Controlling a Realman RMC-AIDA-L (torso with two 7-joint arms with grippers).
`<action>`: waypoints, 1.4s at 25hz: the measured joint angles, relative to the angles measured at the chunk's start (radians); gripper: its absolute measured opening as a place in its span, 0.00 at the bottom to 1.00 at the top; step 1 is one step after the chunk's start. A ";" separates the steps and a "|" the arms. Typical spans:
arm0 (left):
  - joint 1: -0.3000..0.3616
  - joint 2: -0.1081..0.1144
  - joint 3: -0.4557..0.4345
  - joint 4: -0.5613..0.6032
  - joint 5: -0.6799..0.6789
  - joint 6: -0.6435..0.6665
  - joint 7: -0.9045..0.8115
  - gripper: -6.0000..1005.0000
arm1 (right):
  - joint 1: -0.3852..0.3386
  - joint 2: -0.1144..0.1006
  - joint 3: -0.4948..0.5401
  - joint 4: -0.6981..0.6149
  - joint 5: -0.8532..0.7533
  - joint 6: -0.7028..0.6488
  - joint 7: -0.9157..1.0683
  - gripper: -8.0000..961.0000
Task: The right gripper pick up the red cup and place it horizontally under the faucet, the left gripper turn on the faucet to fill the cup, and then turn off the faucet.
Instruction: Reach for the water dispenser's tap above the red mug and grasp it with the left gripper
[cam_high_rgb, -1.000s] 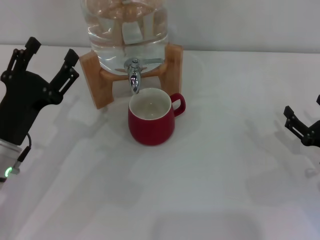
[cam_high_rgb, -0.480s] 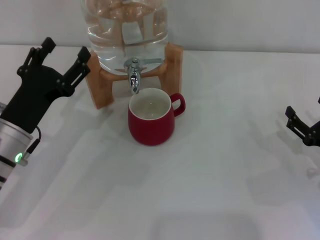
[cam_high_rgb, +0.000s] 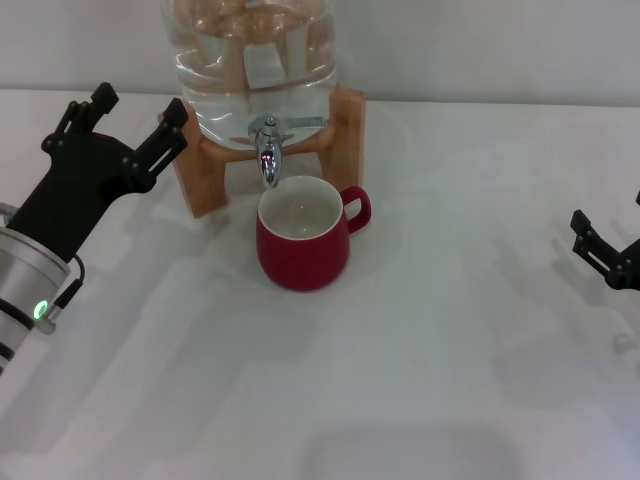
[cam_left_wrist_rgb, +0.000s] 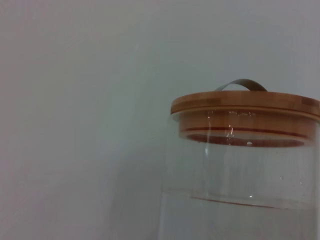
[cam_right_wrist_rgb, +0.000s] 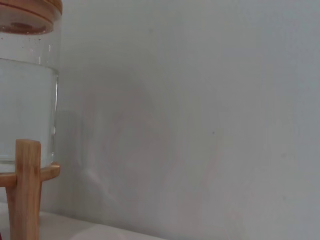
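Left tool (cam_high_rgb: 128, 118) moved nearer wooden stand (cam_high_rgb: 196, 185), fingers apart; red cup (cam_high_rgb: 303, 245) under faucet (cam_high_rgb: 267, 150).

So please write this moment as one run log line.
red cup: upright under faucet | left gripper: open, beside wooden stand, off faucet | right gripper: open, far right

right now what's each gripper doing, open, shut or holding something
Left gripper: open, empty, beside the wooden jug stand.
Right gripper: open, empty, at the table's right edge.
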 joint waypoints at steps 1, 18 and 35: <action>0.009 0.000 0.002 0.021 0.010 0.018 -0.008 0.89 | 0.000 0.000 0.000 0.000 0.000 0.000 0.000 0.90; 0.161 0.003 0.056 0.351 0.216 0.290 -0.191 0.89 | -0.006 -0.001 0.000 0.001 0.000 0.002 0.000 0.90; 0.283 0.002 0.051 0.675 0.850 0.443 -0.825 0.89 | -0.001 -0.001 0.000 -0.001 0.000 0.002 0.000 0.90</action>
